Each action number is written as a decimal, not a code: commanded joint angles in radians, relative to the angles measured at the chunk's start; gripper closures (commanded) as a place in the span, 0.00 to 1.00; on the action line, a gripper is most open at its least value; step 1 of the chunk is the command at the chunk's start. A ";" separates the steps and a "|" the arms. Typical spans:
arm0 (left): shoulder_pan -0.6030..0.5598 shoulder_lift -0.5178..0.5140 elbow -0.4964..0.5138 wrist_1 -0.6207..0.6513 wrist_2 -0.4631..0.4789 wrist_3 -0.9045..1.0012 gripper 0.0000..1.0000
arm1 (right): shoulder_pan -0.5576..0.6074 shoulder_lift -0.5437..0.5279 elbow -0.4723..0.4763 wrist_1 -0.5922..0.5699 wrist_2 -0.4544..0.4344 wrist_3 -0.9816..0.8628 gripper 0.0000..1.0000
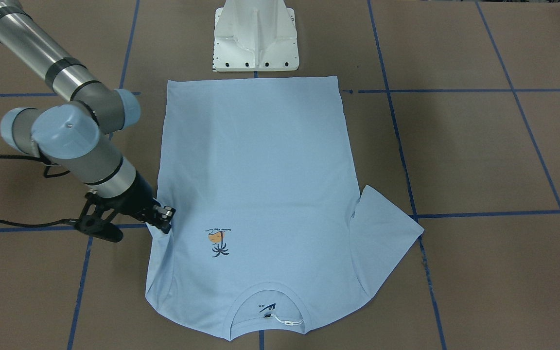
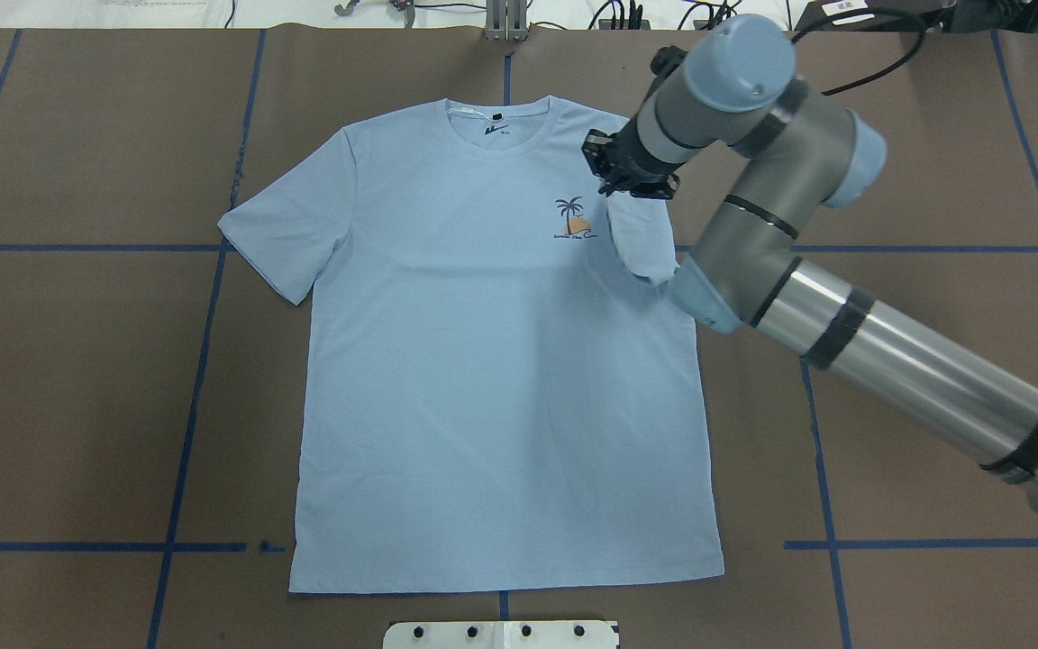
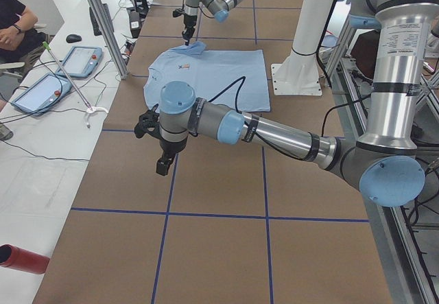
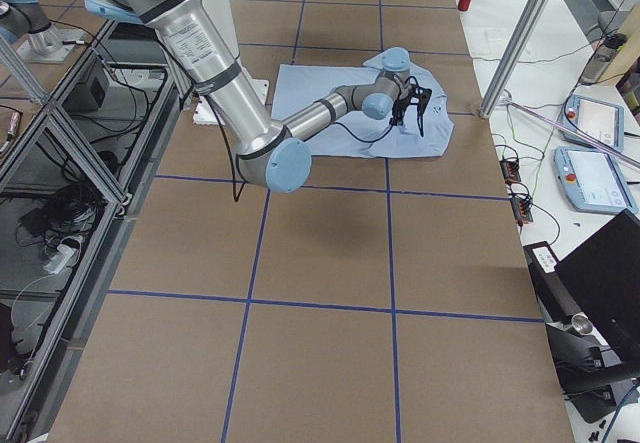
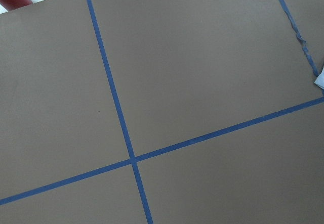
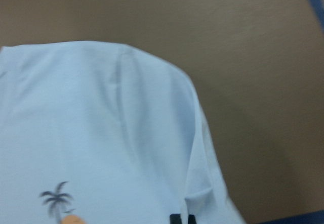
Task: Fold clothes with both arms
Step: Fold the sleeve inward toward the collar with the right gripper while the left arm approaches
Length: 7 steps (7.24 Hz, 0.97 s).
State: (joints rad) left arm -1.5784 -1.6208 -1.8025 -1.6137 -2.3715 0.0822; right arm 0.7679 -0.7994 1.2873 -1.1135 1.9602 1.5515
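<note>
Right hand (fingertips unclear) pinches T-shirt sleeve.

T-shirt: light blue, short sleeves, small palm-tree print, lay flat and face up on table, collar away from robot | flat sleeve was spread out | lifted sleeve hung beside print, pinched by right gripper | right arm: grey, light blue caps, reached to shirt's edge | left arm: stretched high over table, well apart from shirt; left gripper pointed down, grip unclear
</note>
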 commanded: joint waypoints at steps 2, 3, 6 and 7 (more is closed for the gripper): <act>0.001 0.004 0.025 -0.049 -0.033 -0.004 0.00 | -0.071 0.135 -0.174 0.062 -0.118 0.027 0.00; 0.050 -0.019 0.052 -0.090 -0.041 -0.098 0.00 | -0.076 0.147 -0.172 0.063 -0.118 0.028 0.00; 0.324 -0.078 0.089 -0.439 -0.035 -0.650 0.00 | -0.075 0.129 -0.053 0.019 -0.098 0.055 0.00; 0.400 -0.164 0.151 -0.457 -0.031 -0.749 0.01 | -0.075 0.055 0.081 -0.049 -0.078 0.055 0.00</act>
State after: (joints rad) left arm -1.2800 -1.7021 -1.7076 -2.0070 -2.4072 -0.5016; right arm 0.6928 -0.6790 1.2357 -1.0964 1.8613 1.6028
